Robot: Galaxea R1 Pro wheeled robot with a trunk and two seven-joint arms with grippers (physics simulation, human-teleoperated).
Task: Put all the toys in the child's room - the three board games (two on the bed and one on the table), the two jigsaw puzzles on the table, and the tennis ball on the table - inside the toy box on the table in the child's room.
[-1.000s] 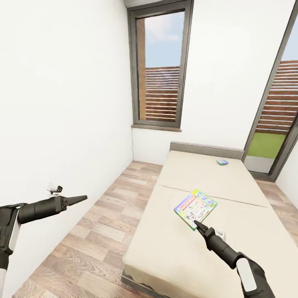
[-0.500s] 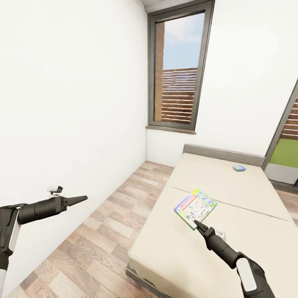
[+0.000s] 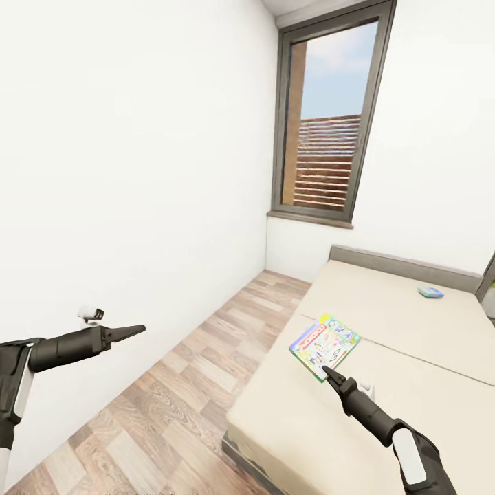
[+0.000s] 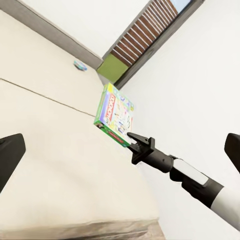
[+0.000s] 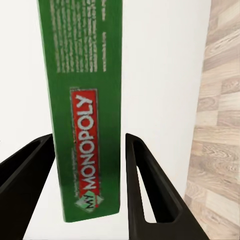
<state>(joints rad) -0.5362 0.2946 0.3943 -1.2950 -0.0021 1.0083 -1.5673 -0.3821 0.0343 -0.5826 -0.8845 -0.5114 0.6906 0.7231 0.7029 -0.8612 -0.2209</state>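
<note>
Right claw (image 3: 325,370) grips the green-edged board game (image 3: 324,346); bed (image 3: 385,330) partly cropped, seemingly.

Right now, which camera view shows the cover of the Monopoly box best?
The head view: the Monopoly box shows its whole colourful cover, held up by the right pincer. The left wrist view shows the cover slanted, with one green edge. The right wrist view shows its green edge, with the title.

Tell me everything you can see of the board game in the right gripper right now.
The board game is a thin flat rectangular box with a white, colourful printed cover and a green edge reading "MY MONOPOLY" on a red band in the right wrist view. The right gripper is clamped on its lower edge, holding it in the air above the bed, tilted, cover facing the head camera. Nothing else touches it.
</note>
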